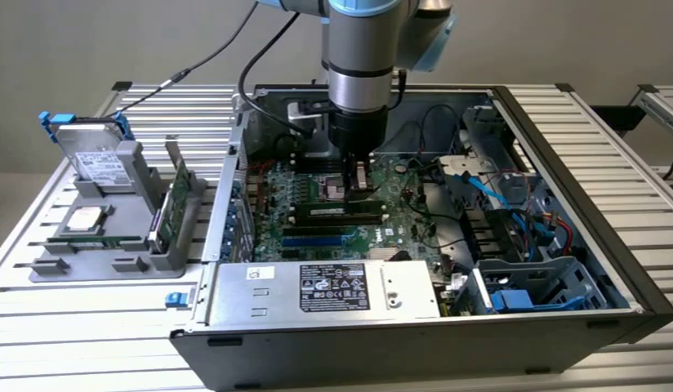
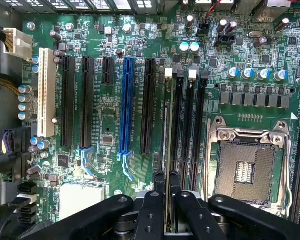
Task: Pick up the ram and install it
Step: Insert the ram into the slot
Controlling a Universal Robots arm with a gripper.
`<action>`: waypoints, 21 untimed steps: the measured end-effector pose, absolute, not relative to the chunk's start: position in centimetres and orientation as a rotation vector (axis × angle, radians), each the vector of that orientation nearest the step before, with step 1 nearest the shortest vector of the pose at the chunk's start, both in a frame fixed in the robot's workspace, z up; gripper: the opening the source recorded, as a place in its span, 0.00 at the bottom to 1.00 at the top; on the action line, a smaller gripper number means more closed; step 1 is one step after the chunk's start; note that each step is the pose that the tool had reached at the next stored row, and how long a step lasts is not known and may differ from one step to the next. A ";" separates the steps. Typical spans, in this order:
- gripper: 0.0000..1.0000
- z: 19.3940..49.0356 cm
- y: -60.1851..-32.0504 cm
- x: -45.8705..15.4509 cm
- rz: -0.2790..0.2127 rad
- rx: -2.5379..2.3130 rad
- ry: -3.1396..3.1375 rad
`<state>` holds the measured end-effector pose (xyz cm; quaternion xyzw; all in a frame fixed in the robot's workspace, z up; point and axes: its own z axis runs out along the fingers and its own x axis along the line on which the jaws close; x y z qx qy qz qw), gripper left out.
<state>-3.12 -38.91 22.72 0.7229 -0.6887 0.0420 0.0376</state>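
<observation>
- Gripper (image 2: pixel 166 180) clenched on ram (image 2: pixel 167 125); thin green stick pinched btwn the two black fingers (image 2: pixel 159 200).
- Wrist view: ram seen edge-on, running straight out from the fingers across the mobo (image 2: pixel 105 140).
- Ram lines up w/ the first black mem slot of the row, far end by a white latch (image 2: pixel 168 74). Seated or just above it: can't tell.
- Three more black mem slots (image 2: pixel 189 130) just beside the ram, parallel to it, on the CPU socket side.
- CPU socket (image 2: pixel 250 165) near those slots, metal frame around it, no chip in it.
- Other side of ram: black exp slots, one blue slot (image 2: pixel 126 105), one white slot (image 2: pixel 46 92), all parallel to the ram.
- Exterior view: arm (image 1: pixel 358 57) points straight down into open case (image 1: pixel 598 155), gripper low over mid mobo.
- PSU (image 1: pixel 326 290) along the case's near wall, label up.
- Blue cables and drive cage inside the case, at exterior view's right.
- Grey holder (image 1: pixel 97 245) on slatted table (image 1: pixel 75 343), outside the case at exterior view's left, well apart from gripper.
- HDD (image 1: pixel 97 159) w/ blue rails stands upright at the holder's far end; green card (image 1: pixel 179 200) upright on the holder's case-side edge.
</observation>
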 end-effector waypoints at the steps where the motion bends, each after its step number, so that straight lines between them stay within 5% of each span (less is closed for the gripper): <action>1: 0.14 22.7 -38.9 -3.1 0.129 2.217 -2.115; 21: 0.14 22.4 -38.9 -3.3 0.130 2.212 -2.119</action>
